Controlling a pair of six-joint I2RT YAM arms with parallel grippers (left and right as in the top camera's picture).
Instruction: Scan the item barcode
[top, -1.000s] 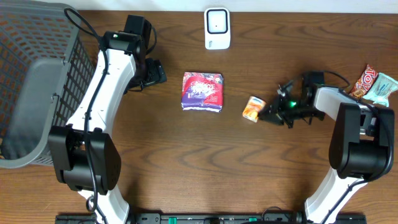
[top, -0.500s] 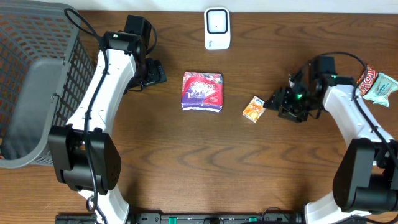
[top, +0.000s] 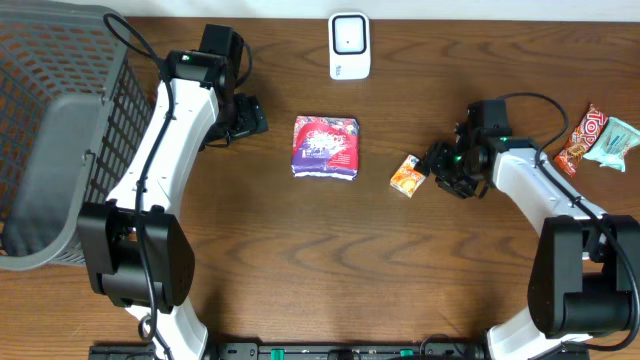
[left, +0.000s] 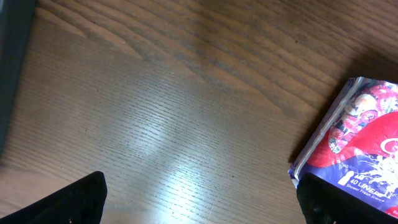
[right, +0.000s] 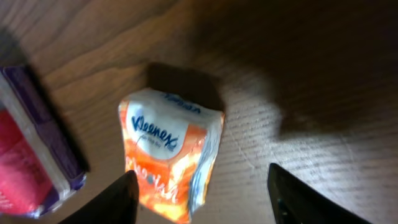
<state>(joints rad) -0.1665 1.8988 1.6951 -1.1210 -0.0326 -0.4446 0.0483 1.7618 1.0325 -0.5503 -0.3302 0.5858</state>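
— Overhead?
— The small orange-and-white tissue pack (top: 407, 175) lies on the brown wooden table (top: 330, 260), right of the flat purple-and-red packet (top: 325, 147). The right gripper (top: 434, 165) is just beside it.
— Left wrist?
— The left gripper (left: 200, 180) is spread wide and empty, with the packet's corner near.
— Right wrist?
— Its fingers (right: 112, 199) stand parted around the pack's near end, unclamped.

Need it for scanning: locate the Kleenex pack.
Overhead, the Kleenex pack lies right of centre, between the purple packet and the right gripper.
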